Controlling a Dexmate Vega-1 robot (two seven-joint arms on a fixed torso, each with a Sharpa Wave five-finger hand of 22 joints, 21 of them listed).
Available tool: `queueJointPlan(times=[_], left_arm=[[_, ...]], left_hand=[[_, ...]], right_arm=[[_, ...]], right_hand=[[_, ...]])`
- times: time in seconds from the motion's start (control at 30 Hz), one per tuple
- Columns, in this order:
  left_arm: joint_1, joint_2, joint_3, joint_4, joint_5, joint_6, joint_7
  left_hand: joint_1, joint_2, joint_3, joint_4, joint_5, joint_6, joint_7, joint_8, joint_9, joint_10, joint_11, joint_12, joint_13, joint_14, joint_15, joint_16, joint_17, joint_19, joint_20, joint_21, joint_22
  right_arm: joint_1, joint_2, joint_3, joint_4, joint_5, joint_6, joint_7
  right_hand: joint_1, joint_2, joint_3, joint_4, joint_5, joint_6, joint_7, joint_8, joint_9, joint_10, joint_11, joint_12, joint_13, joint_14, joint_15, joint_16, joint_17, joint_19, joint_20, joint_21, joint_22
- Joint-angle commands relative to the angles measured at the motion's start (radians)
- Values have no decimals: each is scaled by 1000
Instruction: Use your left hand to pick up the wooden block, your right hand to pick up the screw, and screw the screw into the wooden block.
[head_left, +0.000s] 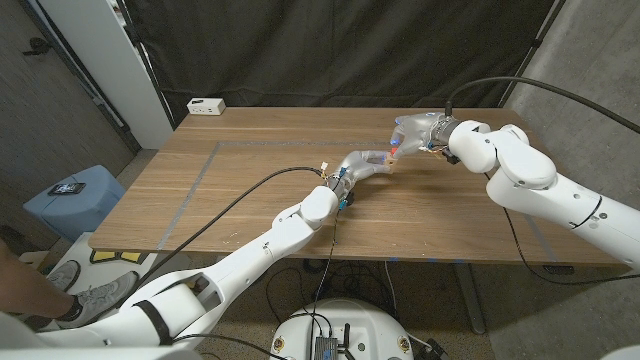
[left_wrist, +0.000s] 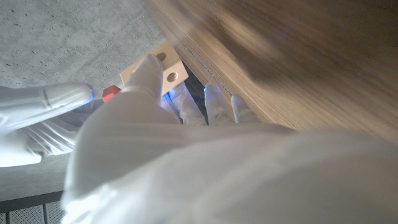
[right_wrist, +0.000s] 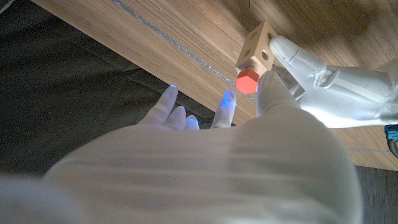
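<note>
Arms come in from your two near corners and meet over the middle of the bench (head_left: 250, 190), toward its far side. Your left robot hand (head_left: 366, 164) reaches out from the nearer side and grips the wooden block (left_wrist: 163, 67) in its fingertips; the left wrist view shows a pale block with round holes in its faces, held up off the bench with one finger lying across it. Your right robot hand (head_left: 415, 132) sits just beyond and to the right of the left one, fingertips facing it. The red screw (right_wrist: 248, 81) is right at the block, its hexagonal head pressed against one face, with the thumb of your right robot hand beside it; the other fingers are spread and point away. Whether that thumb and a finger actually pinch the screw you cannot tell from these views. In the head view the block and screw are a small red and pale spot between the two robot hands. Past both hands, at the far left corner of the bench, lies a white power strip (head_left: 206, 105).
</note>
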Motion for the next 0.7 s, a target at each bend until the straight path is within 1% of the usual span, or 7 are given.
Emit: queueJointPlan(times=[0.03, 0.27, 0.7], left_arm=[[13, 9, -3, -23, 5, 7, 9], [20, 15, -4, -37, 8, 11, 12], [26, 18, -6, -46, 9, 12, 12]], left_hand=[[0, 9, 5, 4, 8, 3, 2, 9, 1, 13, 1, 5, 2, 8, -76, -2, 3, 9, 2, 0, 4], [0, 8, 5, 3, 7, 4, 2, 9, 1, 13, 0, 5, 2, 8, -77, -2, 3, 9, 1, 0, 4], [0, 9, 5, 4, 8, 5, 0, 10, 1, 13, 0, 5, 2, 7, -77, -3, 3, 9, 2, 0, 4]], right_arm=[[-23, -3, 20, -5, -4, 16, -18], [-36, -3, 30, -9, 1, 17, -27], [-48, 4, 34, -9, 3, 16, -43]], right_hand=[[19, 5, 9, 2, 3, 21, 0, 12, 7, 13, -4, 8, 4, 6, -5, 5, 3, 11, -7, 10, 2], [28, 7, 15, 3, 4, 43, -4, 23, 11, 21, -4, 9, 4, 12, -11, 6, 4, 16, -9, 10, 2], [36, 6, 21, 6, 3, 72, 1, 41, 19, 35, -9, 10, 3, 22, -13, 8, 6, 27, -14, 11, 2]])
